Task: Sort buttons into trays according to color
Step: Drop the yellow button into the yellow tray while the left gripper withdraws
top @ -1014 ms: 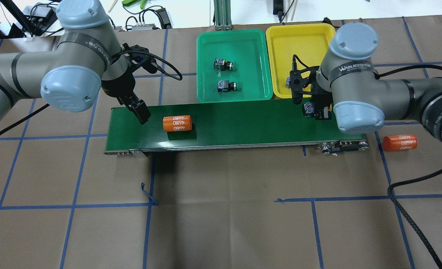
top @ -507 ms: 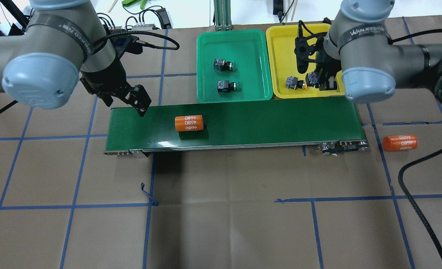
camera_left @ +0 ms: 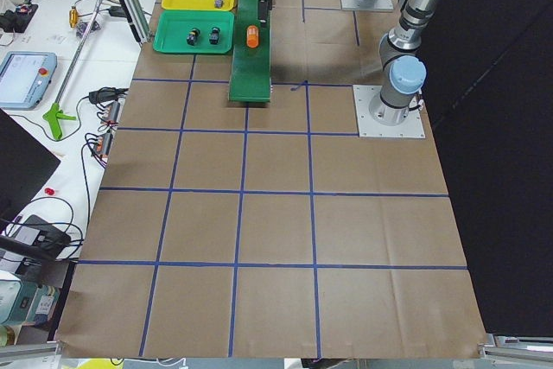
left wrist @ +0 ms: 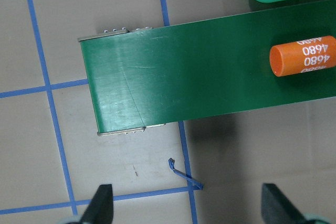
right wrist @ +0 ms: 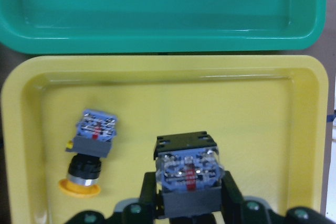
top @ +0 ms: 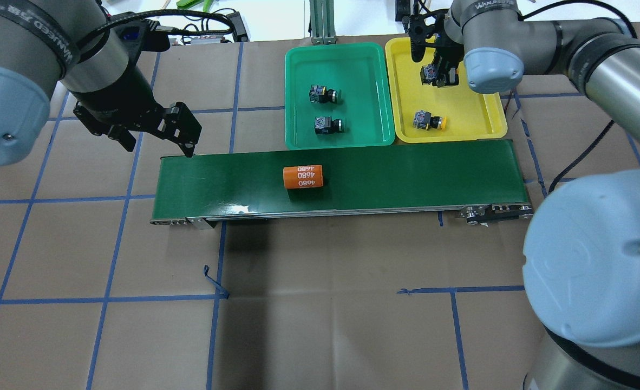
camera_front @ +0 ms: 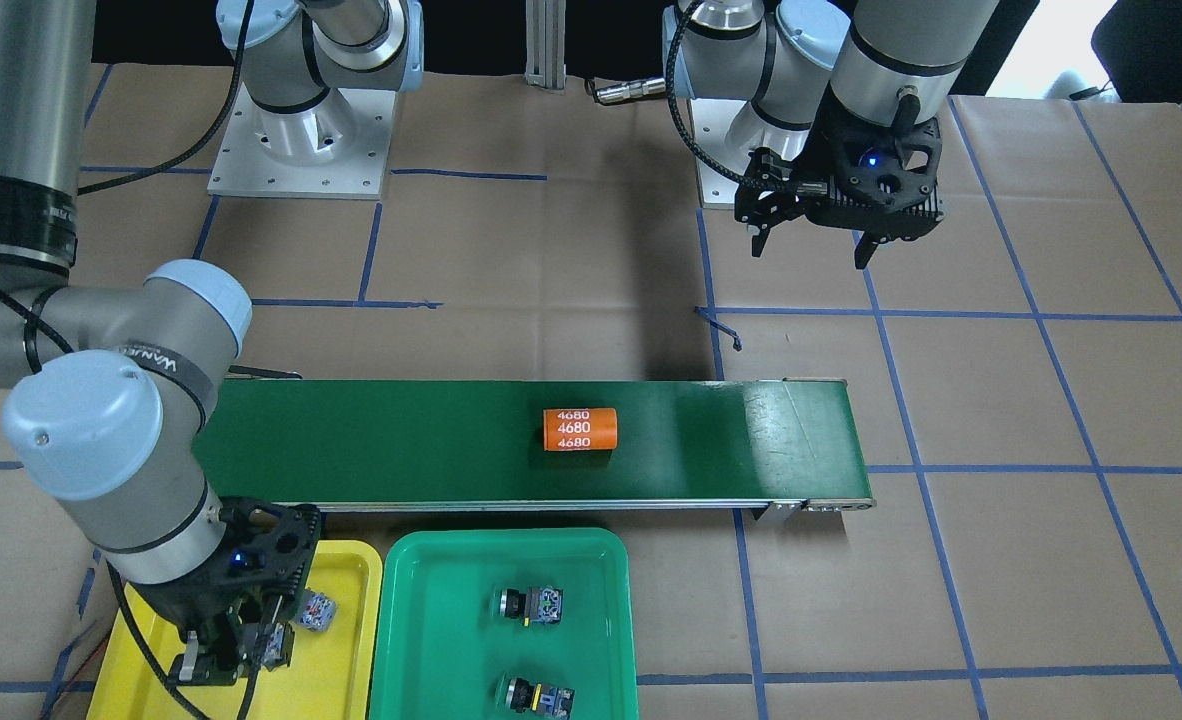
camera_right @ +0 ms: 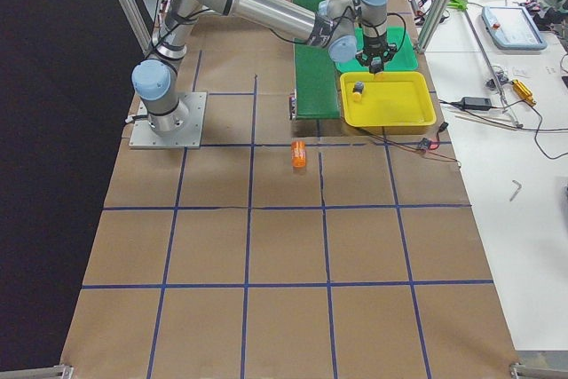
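My right gripper [top: 435, 73] is shut on a button [right wrist: 189, 179] and holds it over the far part of the yellow tray [top: 474, 111]; its cap is hidden below the fingers. A yellow-capped button [top: 429, 120] lies on its side in that tray, also in the right wrist view [right wrist: 90, 148]. Two green-capped buttons [top: 324, 94] [top: 329, 125] lie in the green tray [top: 363, 70]. My left gripper [top: 157, 142] is open and empty, above the table just behind the belt's left end.
A dark-green conveyor belt [top: 406, 173] runs in front of the trays with an orange "4680" cylinder [top: 303, 176] on its middle left. A second orange cylinder [camera_right: 299, 153] lies on the table past the belt's right end. My right elbow [top: 596, 254] covers the near right.
My right gripper has carried the button from the belt's right end to over the yellow tray's far part. My left gripper has drawn back off the belt. The cylinder has travelled right.
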{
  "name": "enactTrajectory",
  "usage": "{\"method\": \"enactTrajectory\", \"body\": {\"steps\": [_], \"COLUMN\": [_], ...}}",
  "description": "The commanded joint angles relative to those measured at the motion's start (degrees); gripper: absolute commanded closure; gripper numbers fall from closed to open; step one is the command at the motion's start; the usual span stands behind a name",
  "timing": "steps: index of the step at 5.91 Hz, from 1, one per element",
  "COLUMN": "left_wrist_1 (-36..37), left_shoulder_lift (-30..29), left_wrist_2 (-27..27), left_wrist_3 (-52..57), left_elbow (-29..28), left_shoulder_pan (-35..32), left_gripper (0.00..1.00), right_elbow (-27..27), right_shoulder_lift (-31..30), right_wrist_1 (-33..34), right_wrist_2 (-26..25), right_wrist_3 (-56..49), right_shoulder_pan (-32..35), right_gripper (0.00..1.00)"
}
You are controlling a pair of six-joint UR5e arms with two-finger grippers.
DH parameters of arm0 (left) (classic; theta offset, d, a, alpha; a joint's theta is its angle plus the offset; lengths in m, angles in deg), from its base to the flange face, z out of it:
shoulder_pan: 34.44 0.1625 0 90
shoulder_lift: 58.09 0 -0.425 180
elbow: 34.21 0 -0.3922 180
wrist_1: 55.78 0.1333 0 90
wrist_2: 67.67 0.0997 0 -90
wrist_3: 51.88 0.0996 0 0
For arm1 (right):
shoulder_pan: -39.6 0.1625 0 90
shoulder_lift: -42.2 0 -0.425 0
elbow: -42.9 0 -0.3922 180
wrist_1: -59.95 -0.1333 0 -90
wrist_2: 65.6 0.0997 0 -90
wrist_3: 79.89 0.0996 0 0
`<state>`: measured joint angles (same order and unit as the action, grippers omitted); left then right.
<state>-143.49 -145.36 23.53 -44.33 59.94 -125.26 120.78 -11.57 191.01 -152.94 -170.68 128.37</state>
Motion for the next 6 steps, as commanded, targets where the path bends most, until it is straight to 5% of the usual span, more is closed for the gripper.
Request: {"method": "enactTrajectory", "body": {"steps": [1,2,4,6], "left_wrist_1": [0.2,0.2,0.2,0.1], "left_shoulder_lift": [0.9,1.0,1.0,1.5], "left_wrist_2": [-0.1,-0.1,-0.1,0.0], "left_wrist_3": [0.5,0.5,0.5,0.6], "left_elbow": [0.5,0.5,0.4,0.6], "left_shoulder_pan": [0.3,0.2,0.4,0.5], "left_gripper": [0.01,0.01,0.01,0.01], "right_elbow": [-4.0,-3.8,-3.0,0.5], "right_shoulder_lift": [5.2,3.0,-5.1,-13.2], "right_wrist_1": [1.5,0.5,-15.6,-26.5], "right_wrist_2": [4.2,3.2,1.2,0.9], "right_wrist_3": [1.0,1.1,6.8,29.9], "right_shoulder_pan": [-0.1,-0.2,-0.4,-0.4], "right_gripper": [0.01,0.00,0.00,0.00]}}
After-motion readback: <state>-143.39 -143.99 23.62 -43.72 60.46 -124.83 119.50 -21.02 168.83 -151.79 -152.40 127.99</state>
